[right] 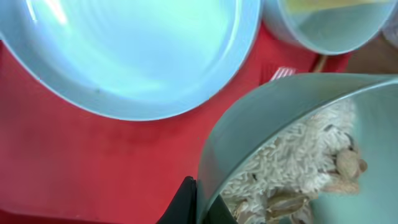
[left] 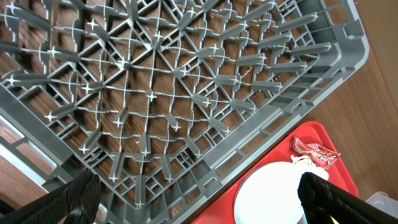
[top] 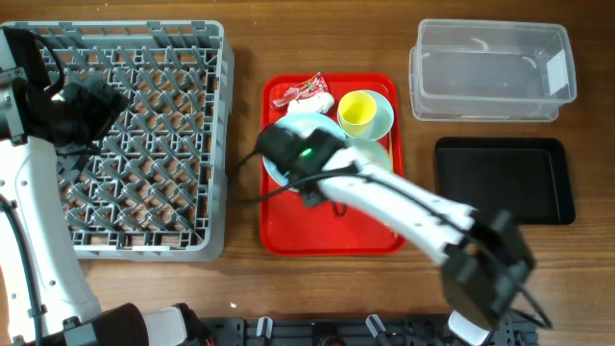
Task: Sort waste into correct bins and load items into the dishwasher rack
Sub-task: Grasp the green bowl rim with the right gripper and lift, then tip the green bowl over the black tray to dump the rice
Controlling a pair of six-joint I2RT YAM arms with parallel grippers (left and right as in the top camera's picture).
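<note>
1. My right gripper was clamped on the rim of a pale-blue bowl. One dark finger showed against the outer wall.
2. That bowl sat tilted in the right wrist view. White rice scraps and some brownish bits lay in it.
3. Toward 10 o'clock from the held bowl lay the pale-blue plate, flat on the red tray.
4. At the tray's 1 o'clock corner stood the second bowl, with the yellow cup inside it.
5. At the tray's 12 o'clock edge lay the red wrapper, touching the white napkin beside it.
6. My left gripper hung spread wide and held nothing. Its fingers framed the lattice of the dishwasher rack.
7. The rack lay at the table's 9 o'clock side, just beside the red tray. I saw no dishes on its pegs.
8. The clear tub sat at 2 o'clock on the table. The black tray sat at 3 o'clock, just below the tub in the overhead view.
</note>
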